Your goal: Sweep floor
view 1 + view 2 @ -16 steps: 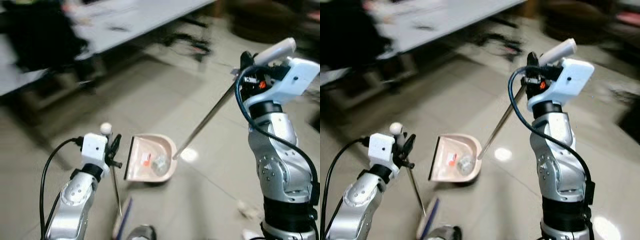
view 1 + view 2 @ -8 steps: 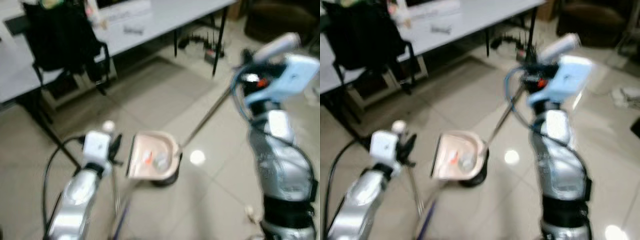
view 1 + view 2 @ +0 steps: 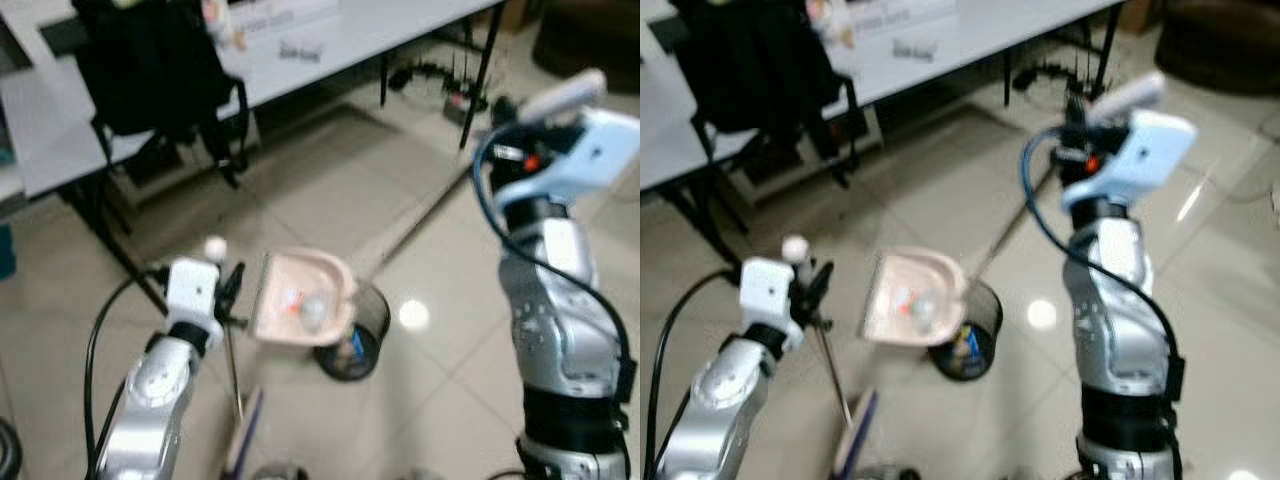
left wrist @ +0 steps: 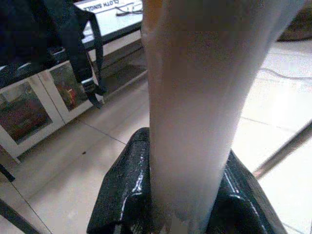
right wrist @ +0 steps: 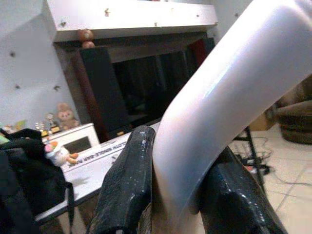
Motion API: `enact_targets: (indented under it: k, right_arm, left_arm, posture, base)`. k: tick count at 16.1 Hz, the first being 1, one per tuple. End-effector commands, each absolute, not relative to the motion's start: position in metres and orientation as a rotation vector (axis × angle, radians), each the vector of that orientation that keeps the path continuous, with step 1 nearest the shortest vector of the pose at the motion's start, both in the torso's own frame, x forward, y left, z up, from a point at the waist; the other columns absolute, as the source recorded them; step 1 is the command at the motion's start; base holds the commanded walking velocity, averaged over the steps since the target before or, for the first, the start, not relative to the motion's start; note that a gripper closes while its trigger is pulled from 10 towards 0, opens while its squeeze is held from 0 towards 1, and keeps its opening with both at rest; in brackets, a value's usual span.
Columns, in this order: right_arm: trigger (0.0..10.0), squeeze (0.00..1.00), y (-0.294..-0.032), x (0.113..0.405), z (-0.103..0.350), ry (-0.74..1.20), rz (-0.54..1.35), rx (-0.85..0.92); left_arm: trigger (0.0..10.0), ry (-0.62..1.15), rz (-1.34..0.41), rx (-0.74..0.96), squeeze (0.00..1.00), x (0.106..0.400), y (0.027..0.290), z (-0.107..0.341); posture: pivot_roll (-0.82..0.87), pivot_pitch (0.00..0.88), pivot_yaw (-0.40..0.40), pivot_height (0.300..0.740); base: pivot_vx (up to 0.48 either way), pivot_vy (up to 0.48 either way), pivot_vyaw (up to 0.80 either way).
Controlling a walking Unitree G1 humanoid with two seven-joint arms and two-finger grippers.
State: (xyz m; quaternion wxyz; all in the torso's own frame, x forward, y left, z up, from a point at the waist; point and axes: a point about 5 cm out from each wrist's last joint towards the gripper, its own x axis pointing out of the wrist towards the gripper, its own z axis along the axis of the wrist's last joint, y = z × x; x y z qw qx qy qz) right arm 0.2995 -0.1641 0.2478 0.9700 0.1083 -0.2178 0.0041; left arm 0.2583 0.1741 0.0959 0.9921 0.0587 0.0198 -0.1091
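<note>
A pink dustpan (image 3: 298,300) holding a red scrap and a grey clump hangs in the air over a black mesh bin (image 3: 352,340). Its long metal rod (image 3: 420,228) rises to a white grip (image 5: 214,107), and my right gripper (image 3: 497,120) is shut on that grip. My left gripper (image 3: 230,296) is shut on the broom handle (image 4: 195,107). The thin broom rod (image 3: 233,375) runs down to the brush head (image 3: 243,440) near the floor.
A long white table (image 3: 300,50) stands ahead with a black backpack (image 3: 155,65) hanging at its edge. Cables and a power strip (image 3: 445,85) lie on the floor under its right end. Glossy tiled floor (image 3: 420,400) spreads around the bin.
The camera has shifted, and the table and backpack are now closer and sharper. The black bin has come into view under the dustpan. Both grippers keep their hold.
</note>
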Motion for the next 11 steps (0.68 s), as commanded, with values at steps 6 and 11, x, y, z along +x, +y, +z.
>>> enact_targets:
  k: [6, 11]
  right_arm:
    - [10.0, 0.0, -0.164, 0.294, 0.264, -0.564, -0.004, 0.183]
    - [10.0, 0.0, -0.128, 0.282, 0.262, -0.66, 0.176, -0.016]
  left_arm:
    - [10.0, 0.028, -0.215, 0.127, 0.0, 0.258, 0.177, 0.099]
    - [10.0, 0.031, -0.229, 0.124, 0.0, 0.259, 0.174, 0.098]
  posture:
    - [0.01, 0.069, 0.069, 0.74]
    - [0.01, 0.069, 0.071, 0.74]
  base:
    - [0.0, 0.0, 0.0]
    - [0.0, 0.0, 0.0]
